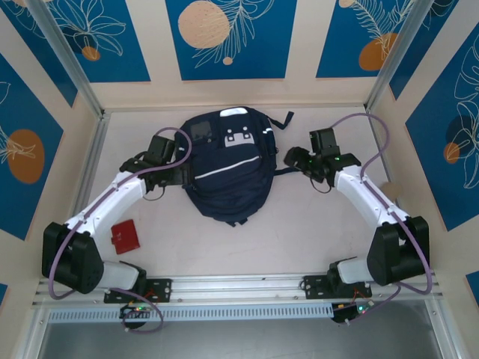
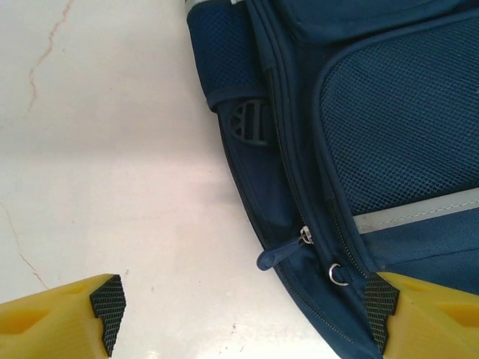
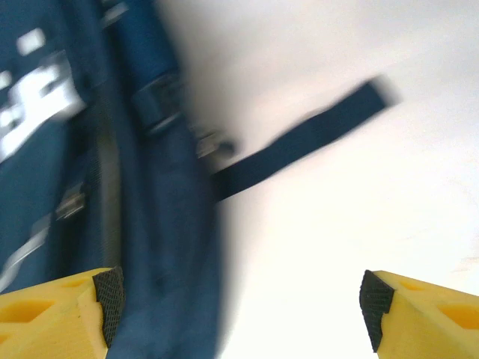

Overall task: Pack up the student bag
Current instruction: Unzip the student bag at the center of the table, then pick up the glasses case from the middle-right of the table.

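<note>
The student bag (image 1: pixel 224 168), dark navy with a white stripe and pale patches near its top, lies flat in the middle of the table. My left gripper (image 1: pixel 178 172) is at its left edge, open. In the left wrist view the bag (image 2: pixel 359 149) takes up the right side. Its zipper pull (image 2: pixel 281 255) and a metal ring (image 2: pixel 337 274) sit between my spread fingertips (image 2: pixel 110 307), and the gripper (image 2: pixel 243 314) holds nothing. My right gripper (image 1: pixel 294 158) is at the bag's right edge, open. The blurred right wrist view has the bag (image 3: pixel 150 224) on the left and a loose strap (image 3: pixel 299 146) on the table, with the gripper (image 3: pixel 239 307) empty.
A small red flat item (image 1: pixel 124 236) lies on the table near the left arm's base. Side walls with metal posts (image 1: pixel 88 161) close in the table on the left and right. Bare tabletop (image 1: pixel 299 224) lies in front of the bag.
</note>
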Action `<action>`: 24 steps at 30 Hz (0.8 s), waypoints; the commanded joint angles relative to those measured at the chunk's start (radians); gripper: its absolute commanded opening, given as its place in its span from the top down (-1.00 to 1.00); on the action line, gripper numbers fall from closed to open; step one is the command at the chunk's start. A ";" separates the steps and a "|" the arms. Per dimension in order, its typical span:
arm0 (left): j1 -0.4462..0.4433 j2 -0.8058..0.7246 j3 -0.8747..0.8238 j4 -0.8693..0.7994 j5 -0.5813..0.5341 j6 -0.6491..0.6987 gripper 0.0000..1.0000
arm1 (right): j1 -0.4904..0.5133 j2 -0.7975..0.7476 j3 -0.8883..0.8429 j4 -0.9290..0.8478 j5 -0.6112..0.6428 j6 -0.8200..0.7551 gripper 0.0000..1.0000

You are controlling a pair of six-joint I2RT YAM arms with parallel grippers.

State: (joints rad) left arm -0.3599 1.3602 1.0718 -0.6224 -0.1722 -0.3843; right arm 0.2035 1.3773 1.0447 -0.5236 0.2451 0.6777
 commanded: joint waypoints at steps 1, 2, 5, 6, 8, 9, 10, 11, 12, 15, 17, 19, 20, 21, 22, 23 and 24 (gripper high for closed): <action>0.023 -0.025 0.026 -0.010 -0.016 0.011 -0.79 | -0.103 0.048 0.013 -0.097 0.233 -0.027 -0.78; 0.027 -0.027 0.027 -0.005 -0.012 0.016 -0.83 | -0.144 0.067 0.023 -0.105 0.259 -0.022 -0.81; 0.037 -0.034 0.035 0.007 0.005 0.032 -0.91 | -0.253 0.111 0.033 -0.105 0.301 -0.007 -0.90; 0.041 -0.034 0.037 0.009 0.013 0.037 -0.93 | -0.302 0.123 0.032 -0.100 0.296 -0.002 -0.92; 0.045 -0.033 0.043 0.016 0.030 0.045 -0.95 | -0.372 0.144 0.028 -0.100 0.298 0.008 -0.94; 0.048 -0.030 0.047 0.016 0.036 0.048 -0.96 | -0.406 0.154 0.024 -0.104 0.301 0.010 -0.94; 0.049 -0.028 0.053 0.016 0.042 0.050 -0.97 | -0.432 0.161 0.019 -0.105 0.307 0.012 -0.95; 0.051 -0.025 0.058 0.017 0.048 0.052 -0.98 | -0.462 0.169 0.013 -0.104 0.309 0.011 -0.95; 0.053 -0.022 0.063 0.019 0.053 0.055 -0.99 | -0.489 0.178 0.008 -0.099 0.309 0.005 -0.96; 0.056 -0.015 0.071 0.027 0.066 0.059 -1.00 | -0.548 0.219 0.008 -0.105 0.301 -0.024 -0.95; 0.059 -0.008 0.077 0.029 0.075 0.060 -1.00 | -0.570 0.243 0.012 -0.110 0.310 -0.046 -0.95; 0.059 -0.001 0.087 0.029 0.082 0.059 -1.00 | -0.576 0.254 0.001 -0.101 0.332 -0.075 -0.94; 0.061 0.004 0.090 0.027 0.084 0.058 -1.00 | -0.577 0.259 -0.005 -0.100 0.352 -0.078 -0.94; 0.061 0.008 0.093 0.026 0.087 0.058 -1.00 | -0.583 0.263 -0.008 -0.101 0.363 -0.081 -0.94; 0.061 0.010 0.095 0.026 0.089 0.056 -1.00 | -0.589 0.265 -0.013 -0.101 0.365 -0.081 -0.94; 0.061 0.012 0.096 0.026 0.091 0.056 -1.00 | -0.598 0.271 -0.015 -0.102 0.365 -0.082 -0.94; 0.061 0.013 0.098 0.026 0.094 0.055 -1.00 | -0.611 0.277 -0.012 -0.107 0.350 -0.081 -0.94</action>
State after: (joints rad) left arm -0.3115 1.3575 1.1351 -0.6067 -0.1051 -0.3386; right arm -0.3820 1.6398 1.0428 -0.6151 0.5617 0.6147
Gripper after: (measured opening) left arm 0.998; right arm 0.971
